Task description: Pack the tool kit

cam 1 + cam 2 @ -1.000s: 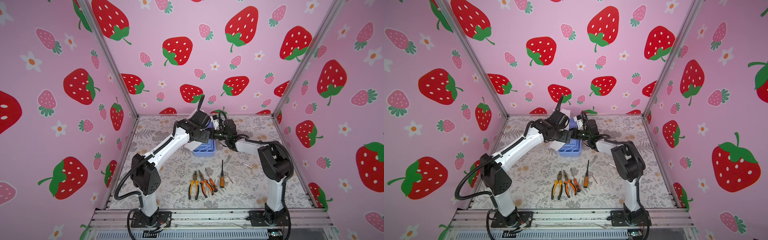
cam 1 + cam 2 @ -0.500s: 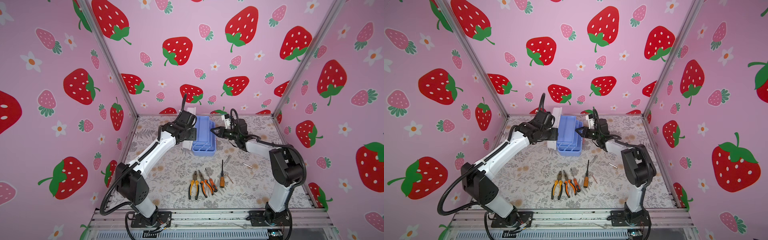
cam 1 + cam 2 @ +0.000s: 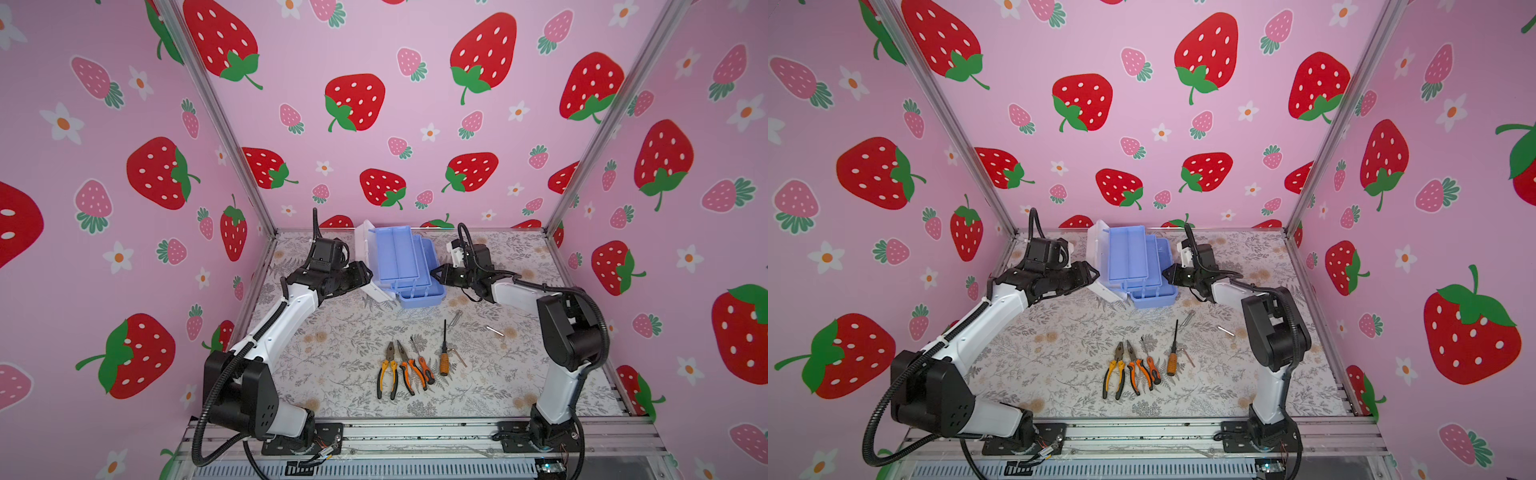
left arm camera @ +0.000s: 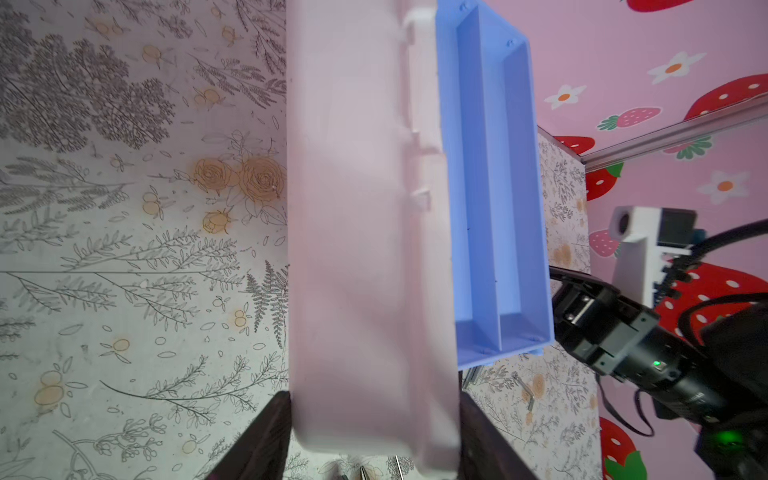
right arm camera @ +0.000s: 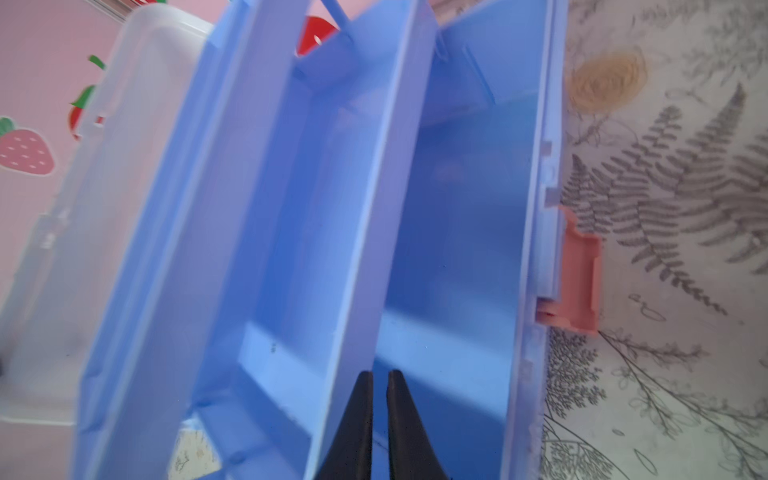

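The box [image 3: 420,296] sits open at the far middle of the table [image 3: 332,357], with its white lid [image 4: 353,249] swung toward the left arm and its blue tray [image 3: 397,253] raised. The left gripper [image 4: 374,432] seems clamped across the lid's end. The right gripper [image 5: 376,399], fingers almost together and empty, points into the box. Pliers [image 3: 386,370] and a screwdriver [image 3: 444,353] lie nearer the front.

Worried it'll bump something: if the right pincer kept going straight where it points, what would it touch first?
Probably the inside of the blue base, beside the tray; depth is unclear.
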Action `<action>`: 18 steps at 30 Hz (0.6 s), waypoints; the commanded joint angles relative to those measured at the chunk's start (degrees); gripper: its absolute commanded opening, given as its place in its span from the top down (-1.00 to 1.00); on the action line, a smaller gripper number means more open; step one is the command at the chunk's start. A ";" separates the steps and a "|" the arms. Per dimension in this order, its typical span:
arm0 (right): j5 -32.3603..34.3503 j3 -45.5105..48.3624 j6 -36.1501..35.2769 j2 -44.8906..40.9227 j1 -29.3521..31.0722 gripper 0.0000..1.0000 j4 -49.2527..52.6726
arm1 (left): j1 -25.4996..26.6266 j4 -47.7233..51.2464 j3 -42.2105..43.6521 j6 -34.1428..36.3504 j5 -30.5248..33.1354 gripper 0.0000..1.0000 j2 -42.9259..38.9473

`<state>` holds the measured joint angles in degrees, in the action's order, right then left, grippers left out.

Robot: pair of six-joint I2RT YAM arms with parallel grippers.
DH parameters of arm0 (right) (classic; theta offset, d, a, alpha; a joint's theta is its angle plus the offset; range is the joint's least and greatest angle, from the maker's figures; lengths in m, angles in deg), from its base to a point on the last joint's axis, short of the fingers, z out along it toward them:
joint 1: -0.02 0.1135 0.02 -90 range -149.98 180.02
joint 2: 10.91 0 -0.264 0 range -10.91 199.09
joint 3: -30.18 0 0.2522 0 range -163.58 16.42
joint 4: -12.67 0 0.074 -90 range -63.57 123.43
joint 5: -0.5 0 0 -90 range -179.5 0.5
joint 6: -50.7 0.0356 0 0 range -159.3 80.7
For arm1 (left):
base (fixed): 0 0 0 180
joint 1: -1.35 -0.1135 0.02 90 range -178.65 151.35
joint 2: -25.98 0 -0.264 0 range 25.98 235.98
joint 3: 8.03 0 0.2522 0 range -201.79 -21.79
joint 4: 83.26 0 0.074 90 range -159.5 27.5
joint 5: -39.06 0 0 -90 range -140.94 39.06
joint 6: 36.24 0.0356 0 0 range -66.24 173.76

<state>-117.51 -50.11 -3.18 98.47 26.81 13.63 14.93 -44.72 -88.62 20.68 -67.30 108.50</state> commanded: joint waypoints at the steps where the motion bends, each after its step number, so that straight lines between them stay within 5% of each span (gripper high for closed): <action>1: 2.06 -1.94 -1.25 1.96 0.50 0.75 3.45 | -1.14 -3.81 2.12 -1.11 -5.04 -0.19 -2.14; 8: 4.62 -1.33 -1.50 2.93 0.46 0.75 4.86 | -4.93 -5.56 9.87 -2.31 -6.66 -0.74 -3.99; 18: 6.83 1.33 -2.26 1.69 0.50 0.75 5.42 | -6.82 -7.71 16.26 -4.18 -7.27 -0.78 -5.70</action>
<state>-113.27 -50.78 -3.69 100.44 27.29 15.67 8.24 -50.52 -72.55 17.66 -73.48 104.70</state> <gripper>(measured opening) 0.124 0.893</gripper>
